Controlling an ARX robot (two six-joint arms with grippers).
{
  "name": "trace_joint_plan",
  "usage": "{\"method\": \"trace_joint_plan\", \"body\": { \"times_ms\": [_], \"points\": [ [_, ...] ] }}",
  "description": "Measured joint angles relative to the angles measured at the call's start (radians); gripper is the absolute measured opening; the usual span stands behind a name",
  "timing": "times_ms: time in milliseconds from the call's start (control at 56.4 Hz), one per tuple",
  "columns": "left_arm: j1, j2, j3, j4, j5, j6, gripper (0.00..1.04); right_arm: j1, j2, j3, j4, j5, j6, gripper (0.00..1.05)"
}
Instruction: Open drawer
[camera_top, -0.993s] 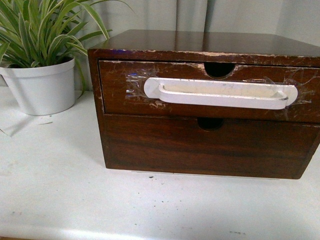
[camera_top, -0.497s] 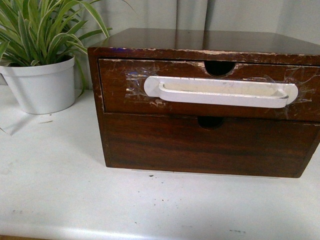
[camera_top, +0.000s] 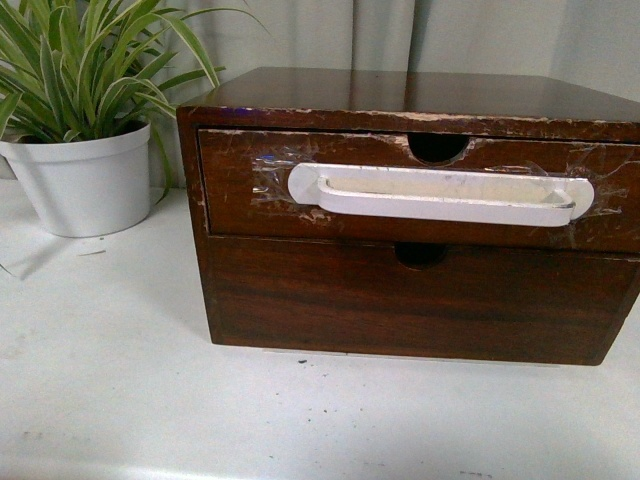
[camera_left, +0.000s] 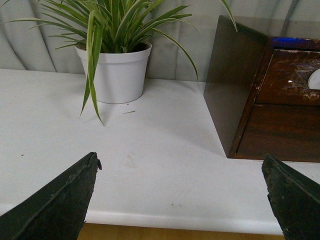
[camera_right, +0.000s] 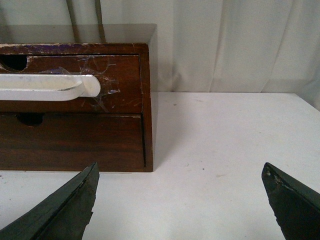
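The drawer (camera_top: 235, 205) was dark brown wood, its varnish scratched and chipped pale at the edges. Its handle (camera_top: 440, 195) looked like smooth white plastic, held on by wrinkled, shiny clear tape (camera_top: 270, 170). The lower drawer front (camera_top: 420, 305) was plainer wood with a dull sheen, and the cabinet top (camera_top: 420, 90) was glossy. The counter (camera_top: 120, 380) was matt white and speckled. The pot (camera_top: 85, 185) was smooth and white, the curtain (camera_top: 480, 35) cloth. The fingers (camera_left: 55, 205) were dark, matt and rough-edged.

White table (camera_top: 120, 380), kinda speckled with dirt, has a dark wooden cabinet (camera_top: 400, 310) sitting on it and a white potted plant (camera_top: 85, 185) near it, off to the left.
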Motion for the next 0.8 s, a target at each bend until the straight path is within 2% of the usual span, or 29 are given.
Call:
{"method": "trace_joint_plan", "body": {
  "times_ms": [195, 213, 248, 302, 373, 443, 514, 568, 674, 798],
  "points": [
    [0.0, 0.0, 0.0, 0.0, -0.001, 0.0, 0.98, -0.006, 0.003, 0.0, -0.003, -0.017, 0.002, 0.96],
    [-0.01, 0.006, 0.002, -0.009, -0.033, -0.006, 0.98, -0.017, 0.008, 0.002, -0.008, -0.051, 0.005, 0.96],
    [-0.037, 0.023, 0.014, -0.047, -0.13, -0.034, 0.98, -0.06, 0.036, 0.013, -0.029, -0.201, 0.012, 0.96],
    [-0.072, 0.075, 0.039, -0.081, -0.262, -0.074, 0.98, -0.1, 0.084, 0.031, -0.031, -0.365, 0.011, 0.96],
    [-0.069, 0.112, 0.062, -0.074, -0.249, -0.077, 0.98, -0.111, 0.151, 0.071, -0.034, -0.485, -0.005, 0.96],
    [-0.045, 0.162, 0.098, -0.056, -0.164, -0.048, 0.98, -0.1, 0.233, 0.131, -0.051, -0.546, -0.07, 0.96],
    [-0.019, 0.228, 0.141, -0.048, -0.021, 0.026, 0.98, -0.084, 0.305, 0.19, -0.072, -0.569, -0.14, 0.96],
    [-0.013, 0.309, 0.179, -0.067, 0.125, 0.151, 0.98, -0.059, 0.4, 0.261, -0.123, -0.569, -0.25, 0.96],
    [-0.008, 0.448, 0.244, -0.08, 0.325, 0.367, 0.98, -0.02, 0.549, 0.368, -0.174, -0.571, -0.43, 0.96],
    [-0.022, 0.611, 0.373, -0.187, 0.452, 0.597, 0.98, 0.012, 0.687, 0.485, -0.231, -0.564, -0.601, 0.96]
  ]
}}
